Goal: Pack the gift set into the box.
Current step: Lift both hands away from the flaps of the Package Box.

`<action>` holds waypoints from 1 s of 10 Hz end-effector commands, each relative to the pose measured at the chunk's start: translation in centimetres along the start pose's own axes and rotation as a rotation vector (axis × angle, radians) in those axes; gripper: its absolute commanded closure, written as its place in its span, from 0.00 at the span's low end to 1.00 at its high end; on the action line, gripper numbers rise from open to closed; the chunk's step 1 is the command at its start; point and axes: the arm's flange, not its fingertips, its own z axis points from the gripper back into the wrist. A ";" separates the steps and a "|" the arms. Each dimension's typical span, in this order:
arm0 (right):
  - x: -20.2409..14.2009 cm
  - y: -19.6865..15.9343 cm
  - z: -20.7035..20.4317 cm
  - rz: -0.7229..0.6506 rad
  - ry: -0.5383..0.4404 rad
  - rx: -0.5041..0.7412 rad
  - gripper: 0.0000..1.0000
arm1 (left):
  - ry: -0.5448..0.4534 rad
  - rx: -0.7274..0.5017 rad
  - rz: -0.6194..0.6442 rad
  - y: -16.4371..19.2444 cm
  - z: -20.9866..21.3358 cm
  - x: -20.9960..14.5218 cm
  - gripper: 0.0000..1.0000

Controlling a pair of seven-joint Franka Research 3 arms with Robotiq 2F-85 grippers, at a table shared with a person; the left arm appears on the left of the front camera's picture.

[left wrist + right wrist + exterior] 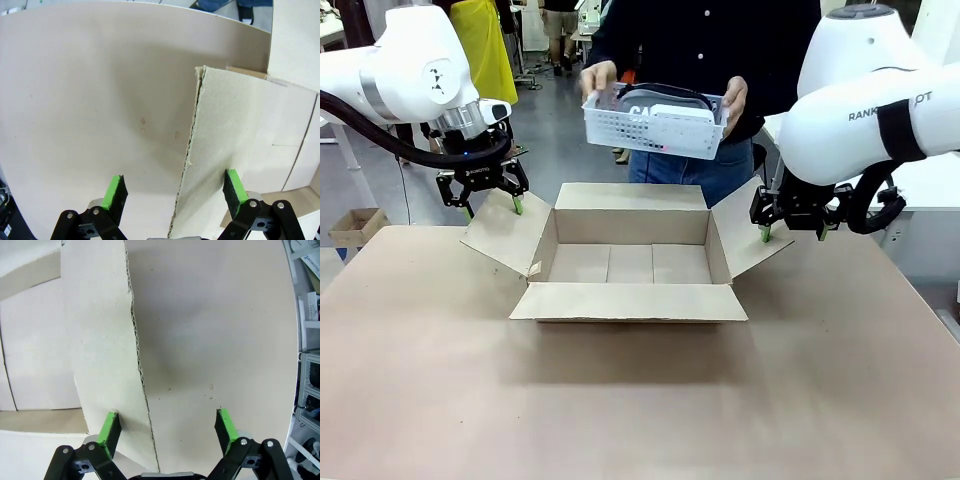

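Observation:
The box [630, 226] lies open in the middle of the table with all four flaps spread outward. Above its far side a person's two hands hold the gift set [655, 122], a pale perforated basket with a grey roll and a black strap inside. My left gripper [493, 208] hovers open over the outer edge of the box's left flap [240, 130], which passes between its fingers [116, 189]. My right gripper [793, 236] stands open the same way, straddling the edge of the right flap [100, 340] with one of its fingers [224, 423] over bare table.
The brown table [620, 400] stretches wide in front of the box. A small brown carton [356, 225] sits on the floor off the far left corner. A white tabletop [930, 185] stands behind my right arm. The person stands close against the far edge.

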 end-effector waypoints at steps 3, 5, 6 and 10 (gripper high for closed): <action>0.2 0.0 0.0 -0.009 -0.013 -0.027 0.00 | -0.008 0.018 0.011 0.2 0.1 -0.1 0.00; 0.2 0.0 0.0 -0.009 -0.013 -0.027 0.00 | -0.008 0.018 0.011 0.2 0.1 -0.1 0.00; 0.2 0.0 0.0 -0.009 -0.013 -0.027 0.00 | -0.008 0.018 0.011 0.2 0.1 -0.1 0.00; 0.2 0.0 0.0 -0.009 -0.013 -0.027 0.00 | -0.008 0.018 0.011 0.2 0.1 -0.1 0.00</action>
